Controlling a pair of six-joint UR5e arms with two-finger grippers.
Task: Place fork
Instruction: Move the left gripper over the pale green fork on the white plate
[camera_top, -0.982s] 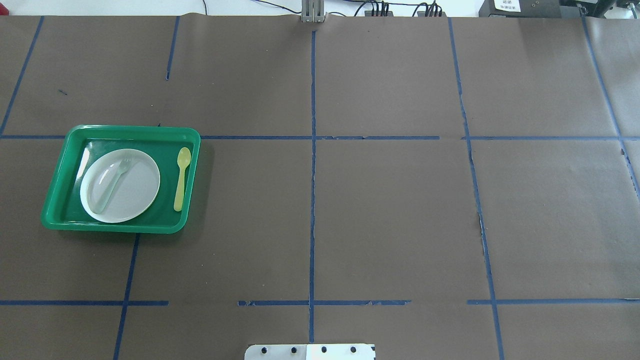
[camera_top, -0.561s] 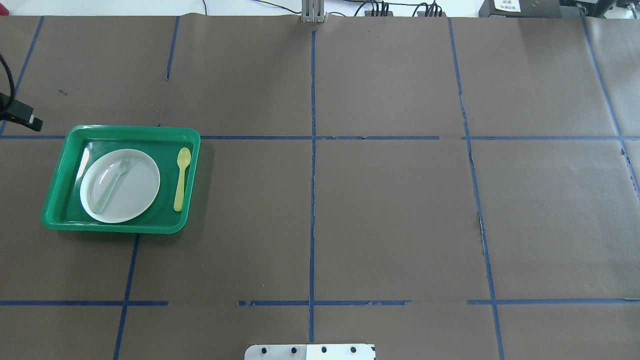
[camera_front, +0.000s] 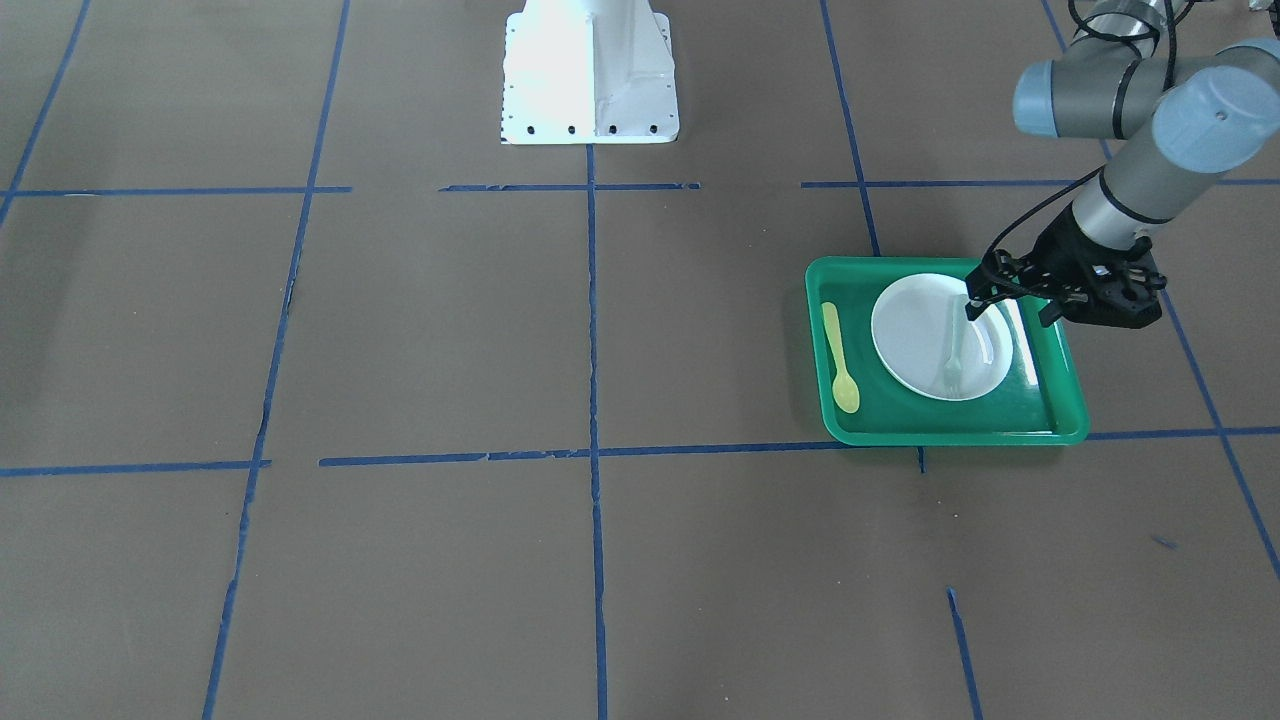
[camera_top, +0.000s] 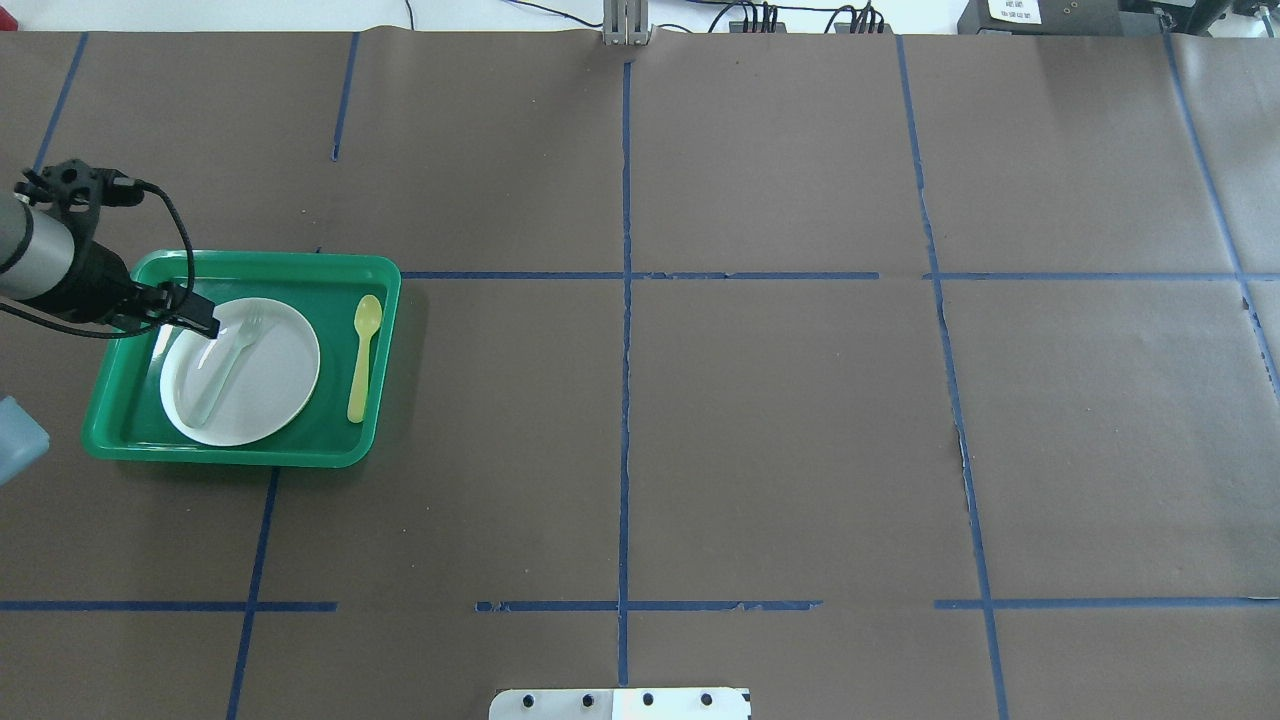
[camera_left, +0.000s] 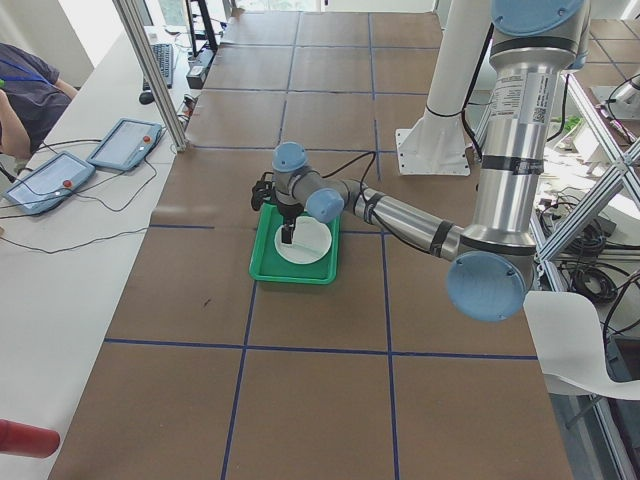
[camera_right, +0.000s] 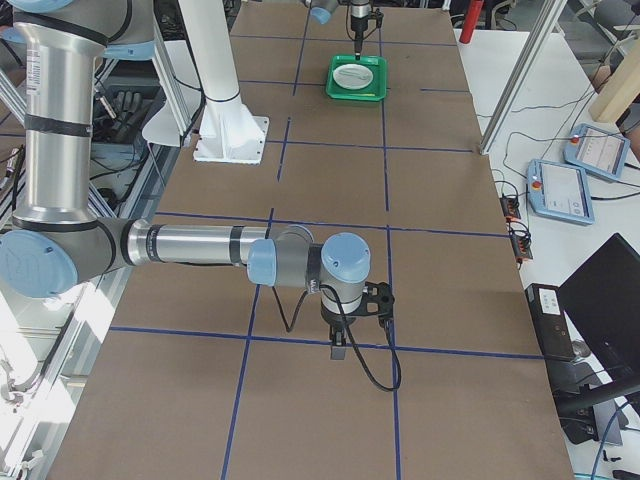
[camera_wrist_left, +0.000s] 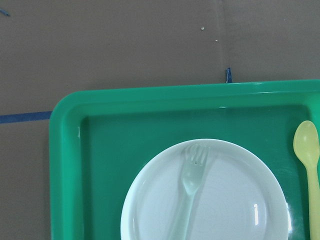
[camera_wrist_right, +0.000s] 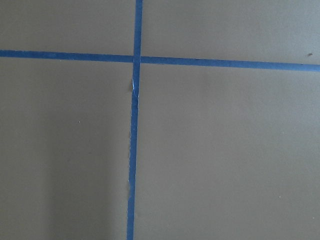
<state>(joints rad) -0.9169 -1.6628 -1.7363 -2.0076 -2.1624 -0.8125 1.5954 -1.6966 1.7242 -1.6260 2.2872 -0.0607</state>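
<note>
The pale translucent fork (camera_top: 228, 360) lies on a white plate (camera_top: 275, 385) in a green tray (camera_top: 270, 258), tines toward the far side. It also shows in the front view (camera_front: 952, 355) and the left wrist view (camera_wrist_left: 187, 200). My left gripper (camera_front: 1010, 310) hangs open and empty above the plate's left edge, to the left of the fork's tines and clear of it. In the overhead view the left gripper (camera_top: 170, 320) reaches in from the left edge. My right gripper (camera_right: 338, 345) shows only in the exterior right view, far from the tray; I cannot tell whether it is open or closed.
A yellow spoon (camera_top: 360, 360) lies in the tray to the right of the plate. The tray sits at the table's left side. The robot base (camera_front: 590, 80) stands at the near middle edge. Blue tape lines cross the brown table cover.
My left arm has come in from the left edge and moved right, over the tray's left part. The fork, plate, spoon and tray have not moved.
</note>
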